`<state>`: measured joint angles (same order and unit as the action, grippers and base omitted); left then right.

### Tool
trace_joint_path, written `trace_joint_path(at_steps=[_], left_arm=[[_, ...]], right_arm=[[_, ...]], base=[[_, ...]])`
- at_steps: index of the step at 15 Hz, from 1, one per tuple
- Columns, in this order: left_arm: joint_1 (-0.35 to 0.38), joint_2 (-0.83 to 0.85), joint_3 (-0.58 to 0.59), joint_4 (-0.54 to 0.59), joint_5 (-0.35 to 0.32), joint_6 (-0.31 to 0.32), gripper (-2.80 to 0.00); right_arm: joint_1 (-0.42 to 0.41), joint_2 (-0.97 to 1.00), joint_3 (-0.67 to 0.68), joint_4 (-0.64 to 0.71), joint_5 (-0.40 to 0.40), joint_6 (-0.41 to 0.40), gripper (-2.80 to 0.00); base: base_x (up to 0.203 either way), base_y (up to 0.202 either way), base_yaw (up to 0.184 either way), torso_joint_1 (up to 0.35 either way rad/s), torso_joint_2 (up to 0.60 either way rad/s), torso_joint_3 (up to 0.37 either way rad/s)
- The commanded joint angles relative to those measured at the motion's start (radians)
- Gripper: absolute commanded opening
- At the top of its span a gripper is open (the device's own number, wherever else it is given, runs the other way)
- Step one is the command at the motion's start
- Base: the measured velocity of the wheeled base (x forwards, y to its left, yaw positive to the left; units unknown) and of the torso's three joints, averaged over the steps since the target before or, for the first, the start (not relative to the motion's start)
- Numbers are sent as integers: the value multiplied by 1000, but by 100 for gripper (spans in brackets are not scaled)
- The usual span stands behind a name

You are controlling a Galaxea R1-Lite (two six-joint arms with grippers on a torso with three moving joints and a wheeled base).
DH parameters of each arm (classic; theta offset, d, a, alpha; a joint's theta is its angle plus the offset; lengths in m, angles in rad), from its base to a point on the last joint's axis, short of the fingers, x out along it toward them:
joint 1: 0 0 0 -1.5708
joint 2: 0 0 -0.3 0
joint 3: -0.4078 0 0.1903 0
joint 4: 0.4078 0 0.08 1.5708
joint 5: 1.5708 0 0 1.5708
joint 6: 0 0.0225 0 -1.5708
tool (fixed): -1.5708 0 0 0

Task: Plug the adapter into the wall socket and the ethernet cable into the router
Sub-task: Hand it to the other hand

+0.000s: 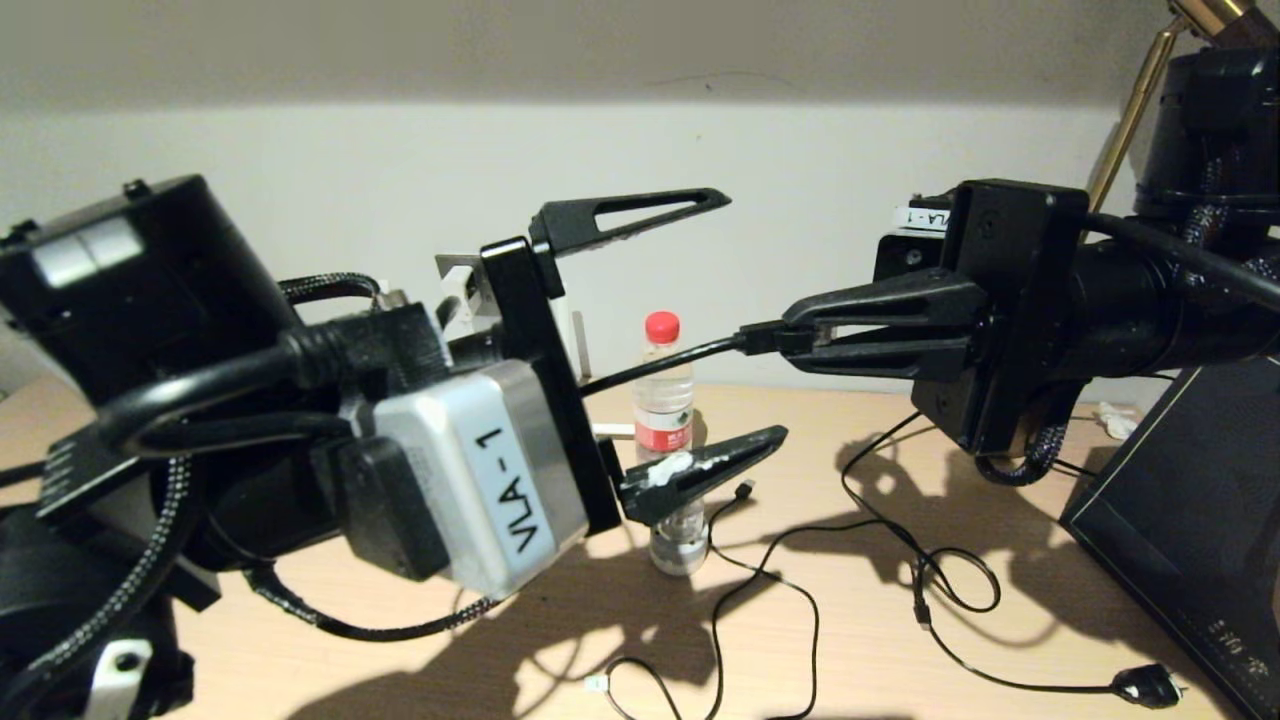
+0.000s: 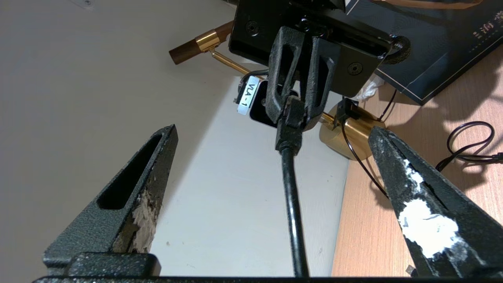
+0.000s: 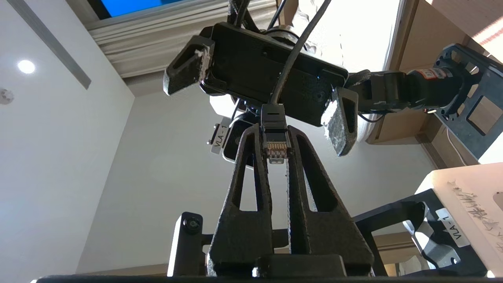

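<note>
The right gripper [image 1: 790, 338] is held up in the air over the table [image 1: 1000, 660], its fingers pressed together on the plug end of the ethernet cable [image 1: 660, 362]; in the right wrist view the clear tip with its gold contacts sits between the two fingers, pointing back toward the wrist. The left gripper [image 1: 745, 320] faces it with its fingers spread wide, one above and one below the cable, touching nothing, and the cable runs out from the right grip straight between them. This looks to me like a handover in mid-air, with the plug now resting in the right gripper alone. To do the next bit well, I'd say the left arm should take hold of the cable beside the right grip, and the right should keep its pinch firm so the plug does not twist, since the tip must meet a port squarely. The router and the socket are not in sight in any view; the black adapter lies on the table at the lower right of the head view, by the dark box. A bottle [image 1: 665, 400] with a red cap stands on the table below the grippers, among loose thin black cords. Both wrist cameras carry a white label reading "VLA-1"; the bottle's red label is too small to read.
</note>
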<state>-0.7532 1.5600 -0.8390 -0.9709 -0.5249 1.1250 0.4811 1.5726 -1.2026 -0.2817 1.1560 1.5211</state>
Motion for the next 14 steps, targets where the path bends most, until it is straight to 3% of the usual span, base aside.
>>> trace_joint_path(at_steps=[1,4,5,6,14], left_arm=[[0,2,1,-6,-3,6,0],[0,5,1,-6,-3,6,0],[0,8,0,-6,-3,6,-187],[0,9,-2,-5,-3,6,-280],[0,11,-3,-6,-2,6,-280]], right_arm=[[1,1,0,-2,7,8,-280],[4,3,5,-2,7,7,-280],[4,3,5,-2,7,7,-280],[4,1,5,-2,7,7,-280],[5,1,5,-4,7,7,-280]], base=[[0,0,0,0,0,0],[0,0,0,0,0,0],[0,0,0,0,0,0],[0,0,0,0,0,0],[0,0,0,0,0,0]])
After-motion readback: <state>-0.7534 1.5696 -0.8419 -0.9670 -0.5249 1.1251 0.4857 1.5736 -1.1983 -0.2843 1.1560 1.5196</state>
